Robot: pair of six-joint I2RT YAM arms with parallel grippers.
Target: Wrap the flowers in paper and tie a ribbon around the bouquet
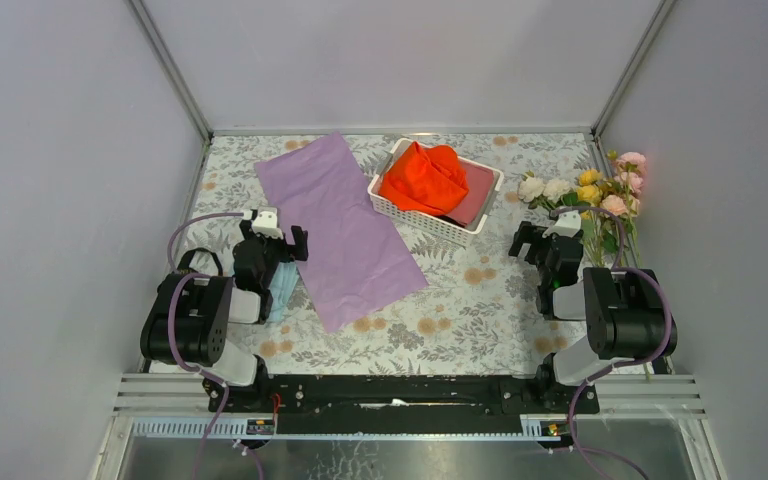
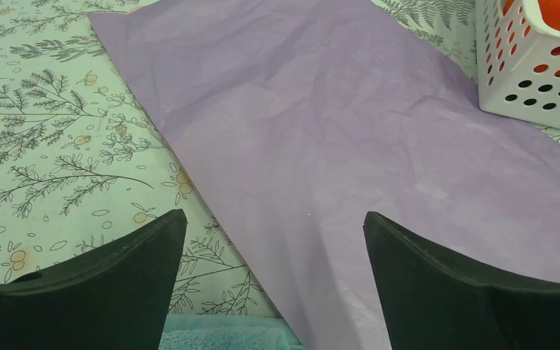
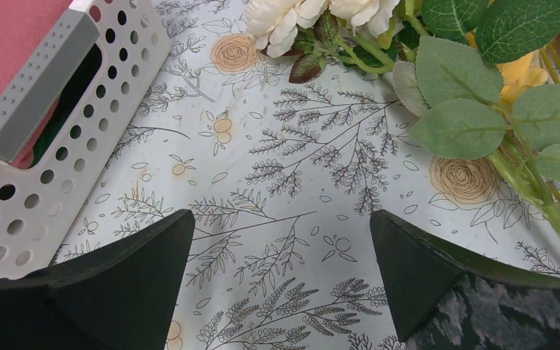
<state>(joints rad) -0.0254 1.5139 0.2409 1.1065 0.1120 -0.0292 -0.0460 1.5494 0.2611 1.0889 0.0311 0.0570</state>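
Scene: seen from above, two robot arms sit at the near edge of a flower-patterned counter [image 1: 480,300], with the task's things spread out ahead of them.
Paper: the lilac-purple paper [image 1: 345,230] lies flat and unfolded on the counter's left-centre, running slantwise. Nothing rests on it.
Flowers: the flowers [image 1: 590,195], pink, yellow and white roses on green stems, lie at the far right by the wall, well apart from the paper.
Ribbon: no black ribbon can be made out for certain (a dark patch under the orange cloth [image 1: 422,178] in the white basket [image 1: 420,218] may be it, but I cannot tell).
Other things: the basket stands just beside the paper's right edge. A light blue cloth [image 1: 282,290] lies under the left arm.
Left hand: the left hand [image 1: 272,240] hovers above the paper's near-left edge, fingers spread fully apart, holding nothing.
Right hand: the right hand [image 1: 540,245] hovers over bare counter between the basket and the flowers, fingers spread wide, holding nothing.
Done so far: judging by how things lie, nothing. The paper is merely laid out ready.
Left to do: everything. The flowers need to go onto the paper, the paper needs rolling around the stems into a cone, and the ribbon needs finding and tying around it.
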